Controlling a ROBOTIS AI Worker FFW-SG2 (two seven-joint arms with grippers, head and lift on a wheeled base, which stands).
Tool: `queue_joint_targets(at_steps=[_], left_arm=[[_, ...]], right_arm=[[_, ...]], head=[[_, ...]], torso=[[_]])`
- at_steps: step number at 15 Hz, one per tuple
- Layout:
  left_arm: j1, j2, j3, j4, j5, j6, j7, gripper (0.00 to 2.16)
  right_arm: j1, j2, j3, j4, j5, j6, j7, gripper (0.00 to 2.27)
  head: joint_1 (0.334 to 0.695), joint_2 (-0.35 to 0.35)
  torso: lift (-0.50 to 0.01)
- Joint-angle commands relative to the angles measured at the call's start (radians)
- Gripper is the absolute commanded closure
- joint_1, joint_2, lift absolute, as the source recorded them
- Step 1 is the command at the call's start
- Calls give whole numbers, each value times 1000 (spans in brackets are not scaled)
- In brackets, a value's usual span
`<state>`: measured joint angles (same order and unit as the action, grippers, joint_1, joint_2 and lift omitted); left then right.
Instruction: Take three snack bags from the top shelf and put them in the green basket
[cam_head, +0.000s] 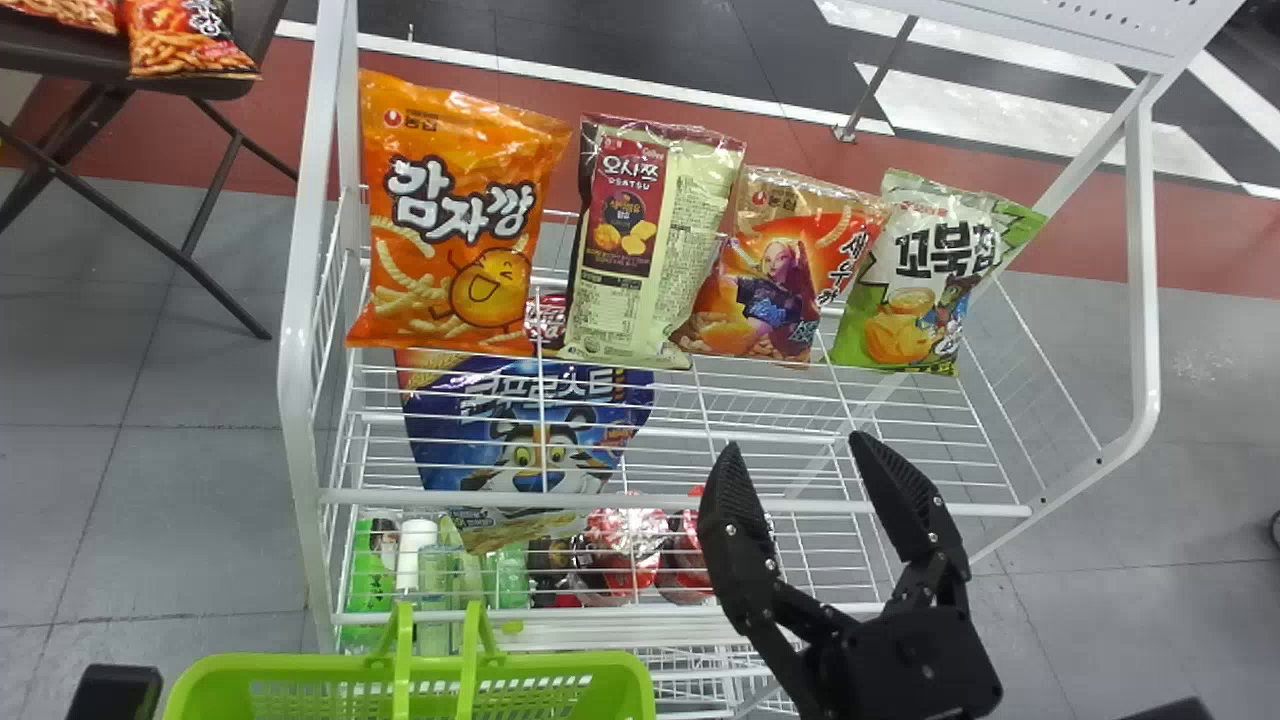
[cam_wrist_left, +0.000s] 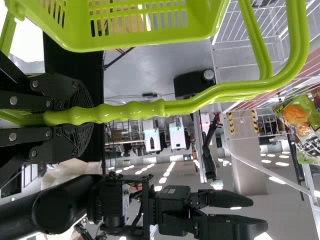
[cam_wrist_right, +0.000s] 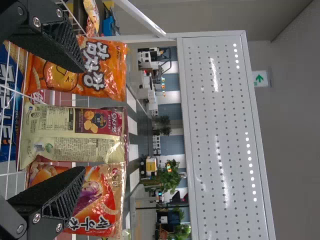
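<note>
1. I'm looking at the wire rack (cam_head: 298, 330), where four snack bags are standing in a row on the top shelf (cam_head: 650, 497).
2. From robot-left to robot-right, I'm seeing an orange bag (cam_head: 450, 220), a cream-and-maroon bag (cam_head: 655, 240), a red-and-orange bag with a printed figure (cam_head: 790, 265) and a green-and-white bag (cam_head: 915, 285). The cream-and-maroon one is touching the red-and-orange one.
3. My right gripper (cam_head: 795, 450) is hanging at the near side of the rack, towards its right end, with both fingers spread well apart and nothing between them. Its tips are pointing towards the row, and it is touching none of the bags.
4. In the right wrist view I'm seeing the orange, cream-and-maroon and red-and-orange bags beyond those spread fingers.
5. My left arm (cam_head: 115, 692) is showing at the bottom left of the head view. Its left gripper (cam_wrist_left: 82, 117) is clamping the handle (cam_wrist_left: 130, 111) of the green basket (cam_head: 410, 665), its fingers pressing in from both sides.
6. The basket is sitting in front of the rack, near its left end.
7. Lower in the rack, a blue bag with a printed tiger (cam_head: 530, 440) is resting, and bottles (cam_head: 410, 555) are standing near red-wrapped items (cam_head: 628, 545).
8. More snack bags (cam_head: 190, 45) are lying on a dark table (cam_head: 190, 88) to the left.
</note>
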<state>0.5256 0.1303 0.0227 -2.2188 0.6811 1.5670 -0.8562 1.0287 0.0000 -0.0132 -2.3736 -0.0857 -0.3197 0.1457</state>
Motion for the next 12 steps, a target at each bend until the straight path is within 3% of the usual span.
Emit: queue_joint_targets(at_steps=[1,12], left_arm=[[2,-1,-4,2,-2,4,0,1544],[11,2,-17,1,-9,4,0,1544]], right_arm=[[-1,1,-5,1,-5,-6,0,130],[-13,1,-11,16,-3,-6,9,130]], head=[[695,-350],[695,-350]], torso=[[-28],[-28]])
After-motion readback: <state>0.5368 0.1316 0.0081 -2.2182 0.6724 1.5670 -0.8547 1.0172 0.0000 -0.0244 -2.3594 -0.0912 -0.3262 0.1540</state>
